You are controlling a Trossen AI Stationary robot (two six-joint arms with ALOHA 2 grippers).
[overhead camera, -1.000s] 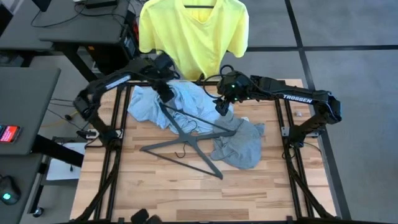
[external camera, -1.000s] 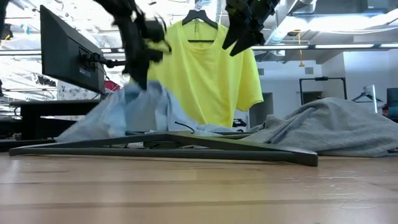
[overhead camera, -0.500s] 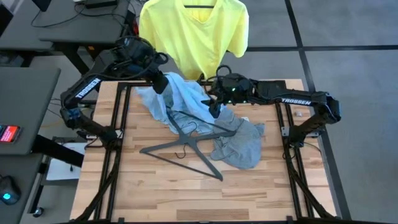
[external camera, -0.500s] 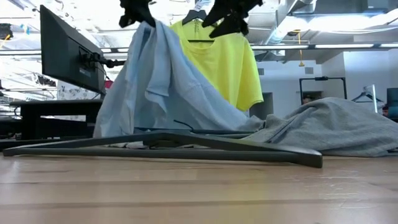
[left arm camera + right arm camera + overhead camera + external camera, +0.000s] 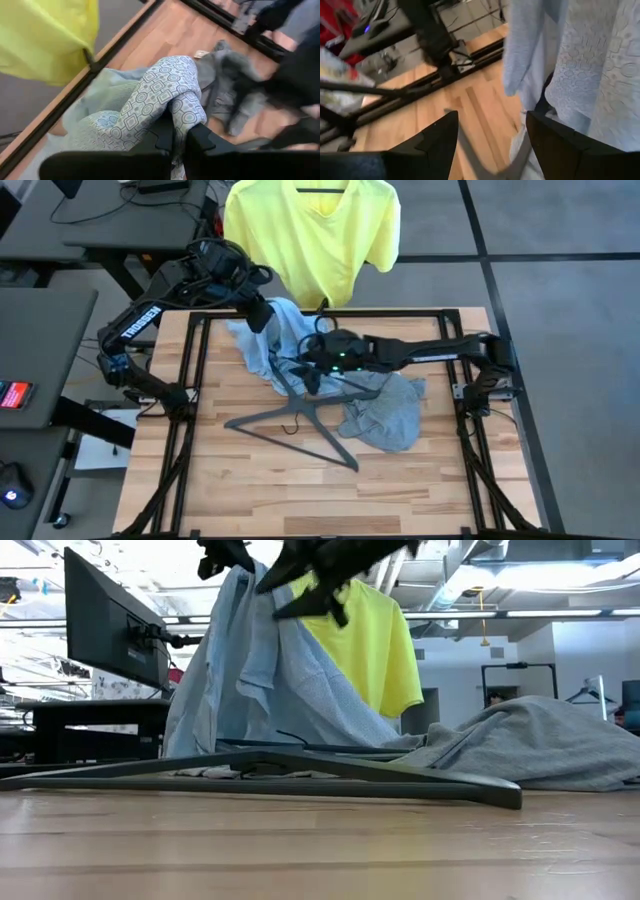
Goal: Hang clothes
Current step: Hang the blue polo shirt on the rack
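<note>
I see the wooden table point(image 5: 250, 480) under me, its planks running across, boxed in by a black frame point(image 5: 195, 395). Two dark grey hangers point(image 5: 300, 420) lie crossed near the middle of it, their hooks curling between the bars; from table height they show as one long low triangle point(image 5: 270, 775). Off the table's far-left corner stands a dark desk point(image 5: 120, 225) with cables trailing on it. At table height, a black monitor point(image 5: 110, 630) on an arm stands at the left. Nearer, on the left edge, a grey surface carries a small red-lit screen point(image 5: 14, 394). Grey floor point(image 5: 570, 330) spreads to the right.
</note>
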